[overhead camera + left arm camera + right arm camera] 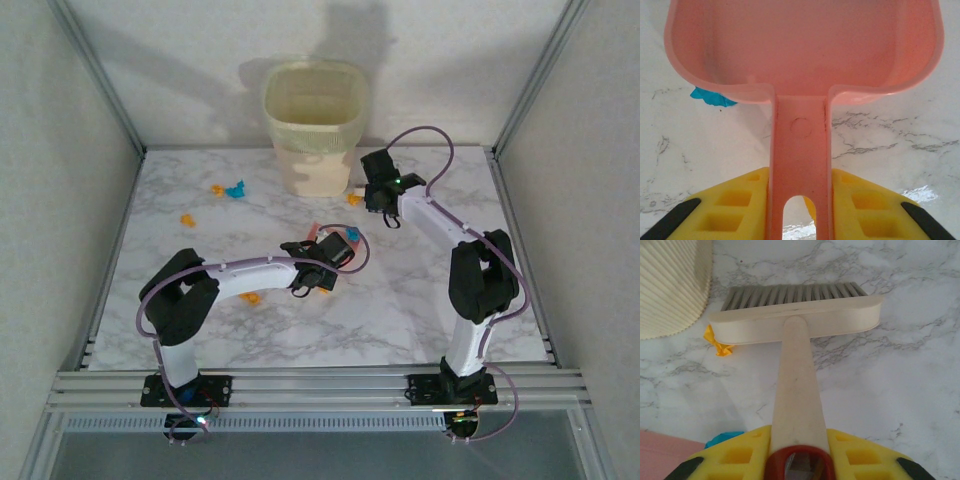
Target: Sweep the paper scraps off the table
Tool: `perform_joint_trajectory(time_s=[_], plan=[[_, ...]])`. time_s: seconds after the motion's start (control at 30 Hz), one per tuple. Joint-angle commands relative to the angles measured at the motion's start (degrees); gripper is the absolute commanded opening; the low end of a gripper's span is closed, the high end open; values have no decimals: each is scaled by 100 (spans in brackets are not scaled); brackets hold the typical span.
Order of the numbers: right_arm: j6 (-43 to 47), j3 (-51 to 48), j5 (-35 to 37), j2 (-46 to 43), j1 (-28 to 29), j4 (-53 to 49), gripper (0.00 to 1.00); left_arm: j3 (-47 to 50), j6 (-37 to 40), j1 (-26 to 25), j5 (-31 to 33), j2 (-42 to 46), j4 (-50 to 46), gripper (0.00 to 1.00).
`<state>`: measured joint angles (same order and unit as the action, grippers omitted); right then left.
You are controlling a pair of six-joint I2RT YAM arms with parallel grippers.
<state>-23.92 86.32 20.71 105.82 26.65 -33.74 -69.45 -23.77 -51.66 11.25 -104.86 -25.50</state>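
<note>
Paper scraps (217, 188) are strewn across the far half of the desk (420, 310). An orange and blue pair (236, 189) sits far left, with another orange bit (186, 220) just nearer. One orange scrap (352, 199) lies at the foot of the cream bin (315, 125), and an orange piece (250, 298) lies right beside the left arm's white link. The bin stands mid-desk against the far edge. The aluminium frame (320, 385) runs along the near edge, and open marble stretches between the two arms and out to the right side. Now the right jaws: they are clamped hard on the handle of the cream brush (795, 322), whose bristles are down on the marble beside the bin's ribbed wall. That orange scrap (720, 346) is touching the left end of the brush head, tucked between brush and bin. Over to the left jaws, closed tight on the handle of the pink dustpan (805, 50), a yellow finger (730, 205) on each side and the pan's mouth pointing away. A blue scrap (712, 97) peeks out from under the pan's left rim. From the right wrist, a blue bit (722, 438) lies against the pink corner (665, 455) near left.
</note>
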Motion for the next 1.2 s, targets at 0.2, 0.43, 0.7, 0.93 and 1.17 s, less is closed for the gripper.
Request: perform_joint_trajectory(time_s=[0.2, 0.43, 0.7, 0.93, 1.17], plan=[[356, -719, -779, -703, -20, -381, 0, -33, 97, 43, 172, -70, -192, 0], [527, -1031, -1791, -1447, -12, -684, 0, -37, 111, 51, 272, -70, -263, 0], [344, -1408, -1452, -2364, -11, -556, 0, -25, 98, 62, 295, -95, -254, 0], [87, -1365, -881, -2119, -20, -393, 0, -16, 61, 65, 261, -88, -263, 0], [63, -1085, -892, -1440, -17, -430, 0, -14, 53, 67, 257, -80, -264, 0]])
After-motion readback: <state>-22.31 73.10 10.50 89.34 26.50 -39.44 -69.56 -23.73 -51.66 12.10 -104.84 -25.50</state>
